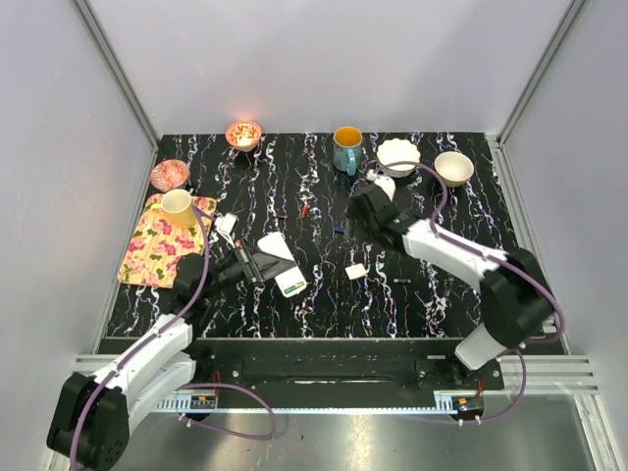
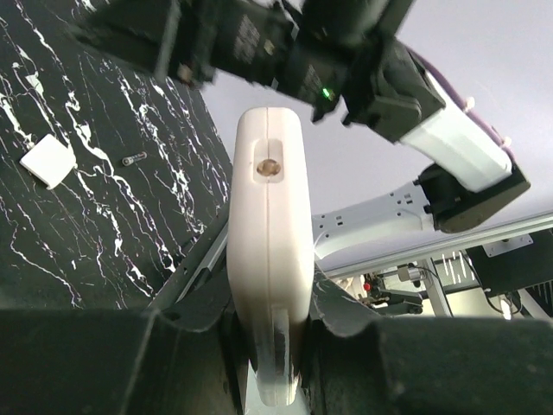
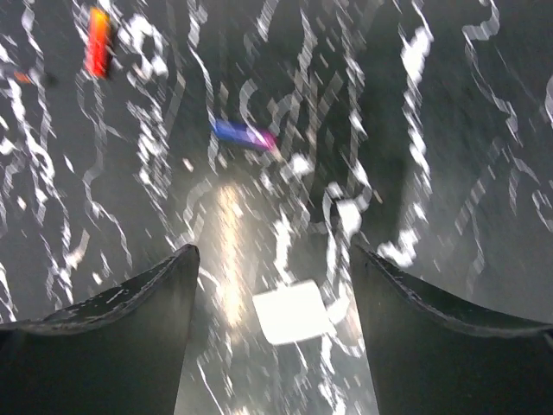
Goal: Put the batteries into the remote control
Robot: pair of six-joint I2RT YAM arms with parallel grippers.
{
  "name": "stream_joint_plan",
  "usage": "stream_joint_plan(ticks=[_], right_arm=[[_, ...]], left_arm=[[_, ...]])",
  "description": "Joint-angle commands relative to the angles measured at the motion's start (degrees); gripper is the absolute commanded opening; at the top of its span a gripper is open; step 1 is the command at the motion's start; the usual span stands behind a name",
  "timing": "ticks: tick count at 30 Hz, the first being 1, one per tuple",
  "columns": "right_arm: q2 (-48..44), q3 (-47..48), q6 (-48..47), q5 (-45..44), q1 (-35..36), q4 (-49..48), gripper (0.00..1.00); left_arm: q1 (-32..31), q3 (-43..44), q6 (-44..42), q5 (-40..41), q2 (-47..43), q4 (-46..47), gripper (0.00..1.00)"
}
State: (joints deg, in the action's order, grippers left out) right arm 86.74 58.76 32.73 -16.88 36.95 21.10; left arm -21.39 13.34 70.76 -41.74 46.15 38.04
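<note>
My left gripper (image 1: 273, 265) is shut on the white remote control (image 1: 290, 283) and holds it above the table left of centre. In the left wrist view the remote (image 2: 270, 233) stands edge-on between my fingers (image 2: 194, 303). My right gripper (image 1: 358, 228) is open and empty, above the mat at centre. In the blurred right wrist view a small white square cover piece (image 3: 291, 311) lies on the mat between my open fingers. A bluish battery (image 3: 242, 134) and a reddish-orange battery (image 3: 98, 41) lie farther off. The orange battery (image 1: 305, 210) and the blue one (image 1: 339, 231) also show from above.
The cover piece (image 1: 356, 271) lies near the mat's centre. A floral tray (image 1: 147, 257) with a yellow cup (image 1: 178, 206) is at left. A pink bowl (image 1: 169, 175), red bowl (image 1: 243, 133), blue mug (image 1: 346, 147) and two white bowls (image 1: 397, 155) (image 1: 453, 167) line the back.
</note>
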Motion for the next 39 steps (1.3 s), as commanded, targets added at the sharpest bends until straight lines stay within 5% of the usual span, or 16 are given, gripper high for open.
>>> stream_joint_plan(ticks=[1, 13, 25, 39], right_arm=[[11.85, 10.83, -5.31, -0.52, -0.3, -3.35, 0.73], [27.33, 28.3, -7.15, 8.36, -0.3, -9.33, 0.68], [47.64, 57.06, -1.89, 7.92, -0.21, 7.1, 0.56], [56.52, 67.27, -0.65, 6.16, 1.11, 15.9, 0.51]], left_arm=[[0.38, -0.16, -0.27, 1.83, -1.94, 0.64, 0.0], [0.82, 1.33, -3.87, 3.41, -7.56, -8.76, 0.0], [1.26, 2.04, -5.19, 6.14, -10.03, -12.9, 0.0], [1.35, 2.92, -4.85, 4.47, -12.05, -15.02, 0.0]])
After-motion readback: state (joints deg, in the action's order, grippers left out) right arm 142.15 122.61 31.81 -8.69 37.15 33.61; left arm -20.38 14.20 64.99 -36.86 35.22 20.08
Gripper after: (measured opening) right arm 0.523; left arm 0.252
